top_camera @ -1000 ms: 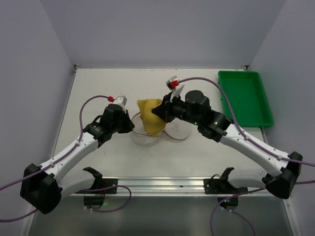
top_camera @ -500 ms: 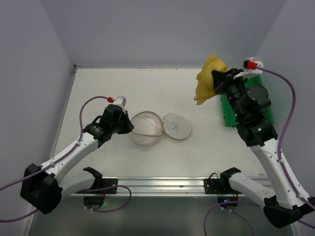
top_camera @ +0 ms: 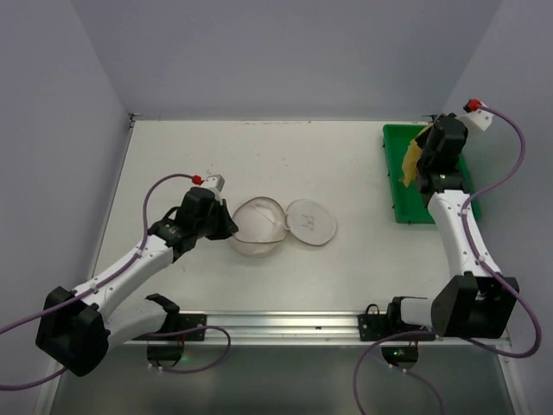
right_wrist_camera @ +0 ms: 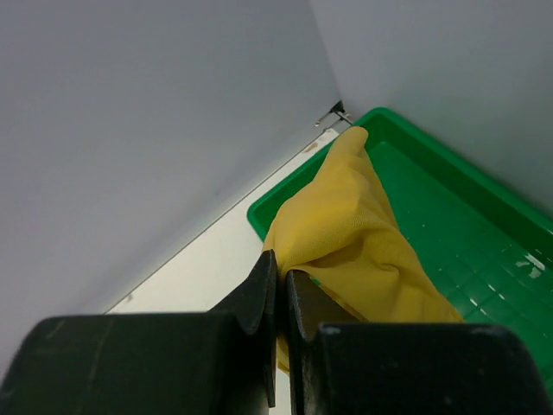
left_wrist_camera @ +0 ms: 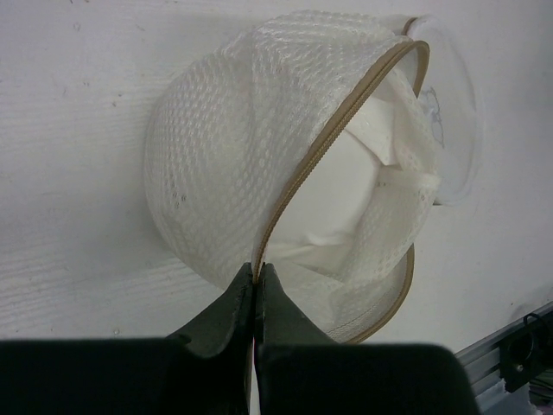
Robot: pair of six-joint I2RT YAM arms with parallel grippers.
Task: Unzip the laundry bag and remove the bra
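Note:
The cream mesh laundry bag [top_camera: 257,226] lies open in the middle of the table, its round lid [top_camera: 311,221] with a dark symbol flipped to the right. My left gripper [top_camera: 232,226] is shut on the bag's tan zipper edge [left_wrist_camera: 328,134] at its left rim; in the left wrist view the bag [left_wrist_camera: 225,164] gapes with white lining showing. My right gripper [top_camera: 425,149] is shut on the mustard-yellow bra [top_camera: 410,161], which hangs over the green tray's left side. The right wrist view shows the bra [right_wrist_camera: 354,233] draped from the gripper [right_wrist_camera: 282,275] into the tray.
The green plastic tray [top_camera: 449,197] sits at the table's back right, against the right wall [top_camera: 510,95]; its ribbed floor [right_wrist_camera: 484,242] shows in the right wrist view. A metal rail [top_camera: 276,324] runs along the near edge.
The right arm carried the bra from above the bag, across to the right, and now holds it over the green tray. The left gripper has stayed on the bag's zipper edge.

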